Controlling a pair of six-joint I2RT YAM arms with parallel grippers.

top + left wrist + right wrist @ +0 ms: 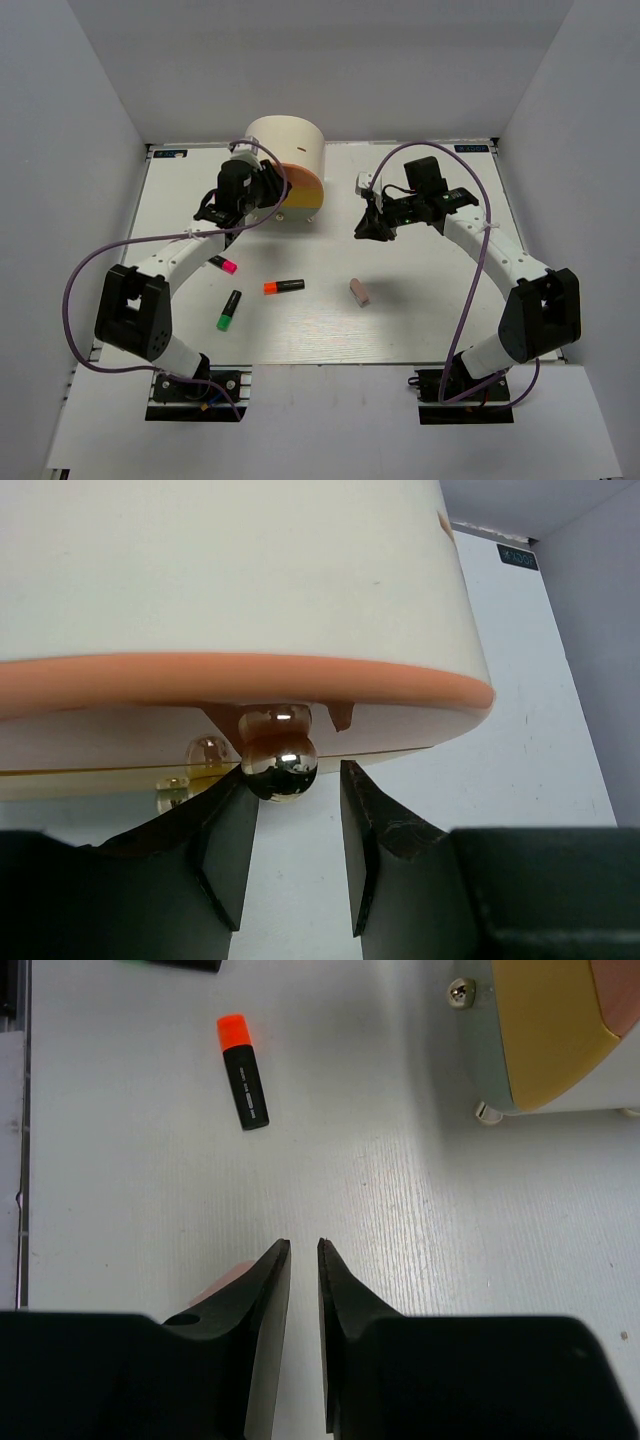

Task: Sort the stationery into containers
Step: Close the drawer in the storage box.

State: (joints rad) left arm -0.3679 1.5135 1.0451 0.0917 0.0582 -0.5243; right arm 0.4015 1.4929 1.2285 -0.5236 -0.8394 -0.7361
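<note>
The cream cabinet point(285, 145) stands at the back with its orange drawer point(303, 180) above the yellow drawer point(300, 206). My left gripper point(250, 196) is at the orange drawer's point(300, 675) shiny round knob point(280, 765). The knob sits between the fingertips of the left gripper point(293, 768), against the left finger, with a gap to the right one; the jaws are open. On the table lie a pink highlighter point(224, 264), an orange-red one point(284, 286) point(243, 1070), a green one point(229, 310) and the pink eraser point(359, 290). My right gripper point(378, 226) point(304, 1245) hovers narrowly open and empty, the eraser point(225, 1278) peeking from behind its left finger.
The yellow drawer point(90, 780) has its own knob point(207, 752), just left of my left fingers. The cabinet's foot point(487, 1112) and yellow drawer point(545, 1030) lie to the upper right of my right gripper. Grey walls enclose the white table point(420, 320).
</note>
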